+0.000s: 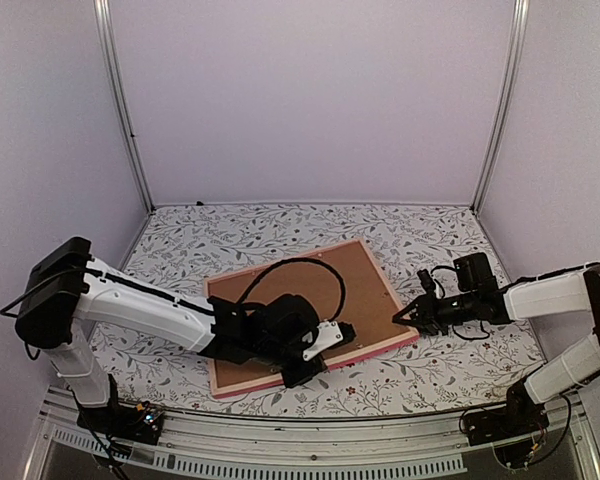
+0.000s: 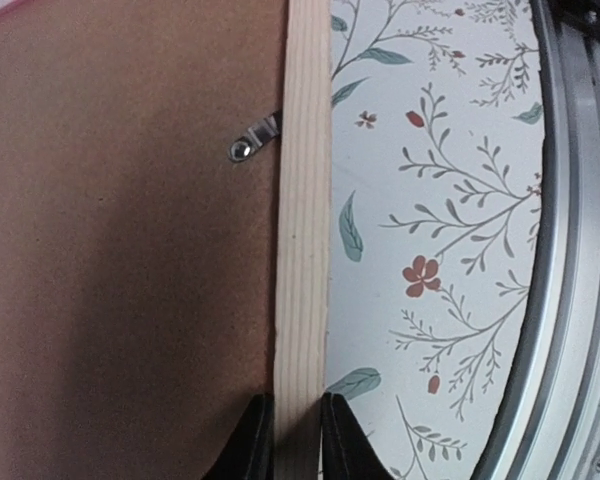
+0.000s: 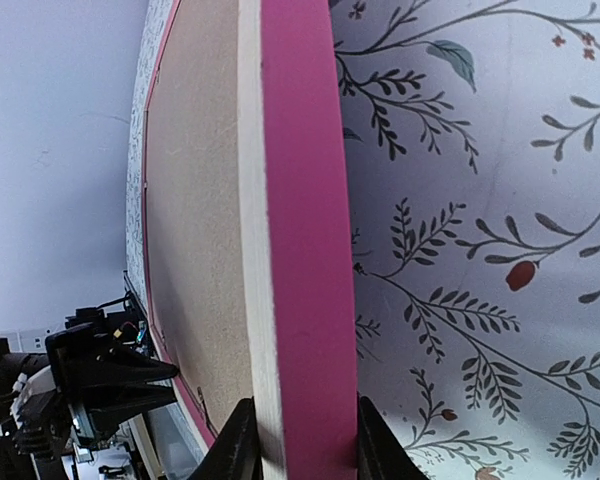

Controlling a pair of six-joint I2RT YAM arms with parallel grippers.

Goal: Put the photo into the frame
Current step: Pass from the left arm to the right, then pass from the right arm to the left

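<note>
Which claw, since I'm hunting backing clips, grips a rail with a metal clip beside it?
The left claw: a silver clip sits by its frame rail; none shows by the right claw.

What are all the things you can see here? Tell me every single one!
frame: one, pink with a pale wood back, lying back-up in the middle of the table
backing board: one, brown, inside the frame
metal clip: at least two seen, silver, on the backing board beside the near rail
tablecloth: one, white with leaves and flowers, under everything
left gripper: one, black, shut on the frame's near rail
right gripper: one, black, shut on the frame's right edge
</note>
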